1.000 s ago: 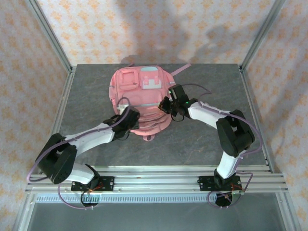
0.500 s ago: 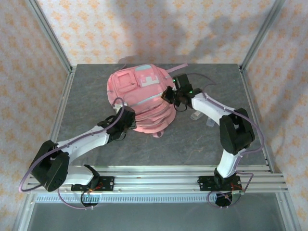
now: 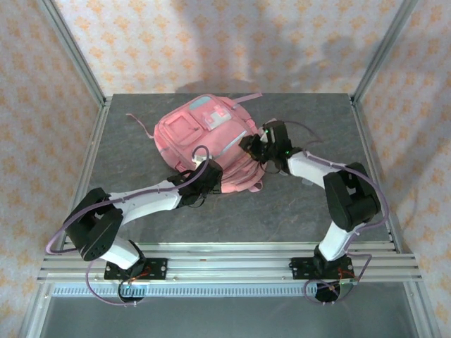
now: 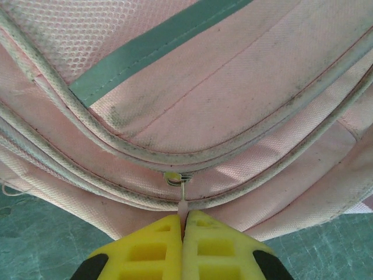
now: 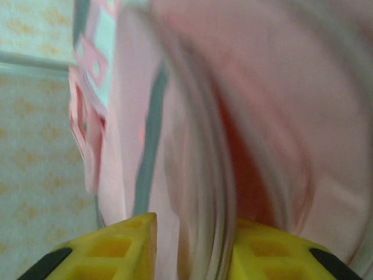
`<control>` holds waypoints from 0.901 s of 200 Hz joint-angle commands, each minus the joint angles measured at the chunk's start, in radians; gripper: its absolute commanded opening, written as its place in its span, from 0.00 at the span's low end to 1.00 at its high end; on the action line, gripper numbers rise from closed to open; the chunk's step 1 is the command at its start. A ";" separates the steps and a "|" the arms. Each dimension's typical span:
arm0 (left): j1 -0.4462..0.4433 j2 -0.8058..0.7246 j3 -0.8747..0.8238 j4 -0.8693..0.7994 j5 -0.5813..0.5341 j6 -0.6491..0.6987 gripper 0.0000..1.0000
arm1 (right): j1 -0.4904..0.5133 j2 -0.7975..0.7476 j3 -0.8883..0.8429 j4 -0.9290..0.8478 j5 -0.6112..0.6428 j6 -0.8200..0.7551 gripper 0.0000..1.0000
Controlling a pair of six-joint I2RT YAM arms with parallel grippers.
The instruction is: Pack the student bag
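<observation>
The bag lay on the far middle of the grey worktop, front face up and turned at a slant, with its pale blue and white patch towards the far edge. One thin strap trailed from its far right corner and another from its left side; both lay flat on the worktop.

At the bag's near edge, several rows of grubby white piping curved across the pink cloth, below a teal stripe. A small metal zip slider sat between two of these rows. Its pink pull hung down from it into the left end effector, whose yellow fingers were pressed together on the pull's lower end.

The right end effector was at the bag's right side, seen from the top camera touching the cloth there. In the wrist view its yellow fingers stood apart, with a fold of pink cloth and pale piping running between them. That view was blurred, so I could not tell whether the fingers pressed on the fold or stood loose around it.

Both arms reached in from the near edge, the left arm low across the worktop, the right arm bent at the elbow. Papered walls with an orange pattern stood behind and to either side.
</observation>
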 commanded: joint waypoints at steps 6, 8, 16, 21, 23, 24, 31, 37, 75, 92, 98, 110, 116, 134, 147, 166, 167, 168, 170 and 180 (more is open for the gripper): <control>-0.006 0.004 -0.013 0.028 0.025 -0.019 0.00 | 0.066 -0.043 -0.053 0.227 -0.059 0.059 0.21; -0.006 0.004 -0.014 0.028 0.024 -0.019 0.00 | 0.069 -0.042 -0.054 0.230 -0.060 0.061 0.19; -0.006 0.001 -0.017 0.027 0.017 -0.022 0.00 | 0.078 -0.036 -0.054 0.233 -0.055 0.063 0.12; -0.006 0.000 -0.018 0.023 0.011 -0.022 0.00 | 0.081 -0.030 -0.052 0.229 -0.049 0.063 0.07; -0.006 0.000 -0.019 0.022 0.008 -0.023 0.00 | 0.082 -0.029 -0.051 0.227 -0.046 0.063 0.06; -0.006 -0.001 -0.019 0.021 0.007 -0.024 0.00 | 0.082 -0.027 -0.050 0.225 -0.045 0.063 0.05; -0.006 -0.004 -0.023 0.014 -0.004 -0.025 0.00 | 0.083 -0.020 -0.044 0.215 -0.037 0.060 0.00; -0.005 -0.008 -0.026 0.008 -0.016 -0.027 0.00 | 0.083 -0.014 -0.040 0.206 -0.032 0.058 0.00; 0.051 -0.061 -0.069 -0.060 -0.076 -0.016 0.00 | 0.082 -0.012 -0.019 0.154 0.016 0.035 0.00; 0.117 -0.099 -0.105 -0.074 -0.074 -0.006 0.00 | 0.080 -0.019 -0.018 0.139 0.038 0.031 0.00; 0.139 -0.113 -0.115 -0.079 -0.080 -0.003 0.00 | 0.078 -0.021 -0.019 0.138 0.039 0.030 0.00; 0.187 -0.138 -0.128 -0.096 -0.093 0.009 0.00 | 0.074 -0.023 -0.019 0.137 0.045 0.033 0.00; 0.209 -0.148 -0.132 -0.105 -0.108 0.011 0.00 | 0.074 -0.024 -0.019 0.138 0.046 0.034 0.00; 0.260 -0.168 -0.128 -0.149 -0.168 0.007 0.12 | 0.074 -0.023 -0.012 0.142 0.040 0.037 0.00; 0.259 -0.183 -0.110 -0.167 -0.173 0.014 0.31 | 0.074 -0.024 -0.003 0.144 0.030 0.037 0.00; 0.230 -0.212 -0.094 -0.160 -0.155 0.027 0.49 | 0.074 -0.024 0.016 0.137 0.023 0.024 0.00; 0.227 -0.214 -0.093 -0.159 -0.155 0.029 0.49 | 0.074 -0.024 0.017 0.136 0.023 0.024 0.00; 0.224 -0.214 -0.091 -0.158 -0.156 0.030 0.50 | 0.074 -0.024 0.018 0.136 0.023 0.023 0.00; 0.220 -0.217 -0.089 -0.158 -0.158 0.034 0.51 | 0.074 -0.024 0.021 0.135 0.022 0.021 0.00; 0.186 -0.227 -0.071 -0.159 -0.173 0.051 0.58 | 0.074 -0.023 0.033 0.136 0.009 0.011 0.01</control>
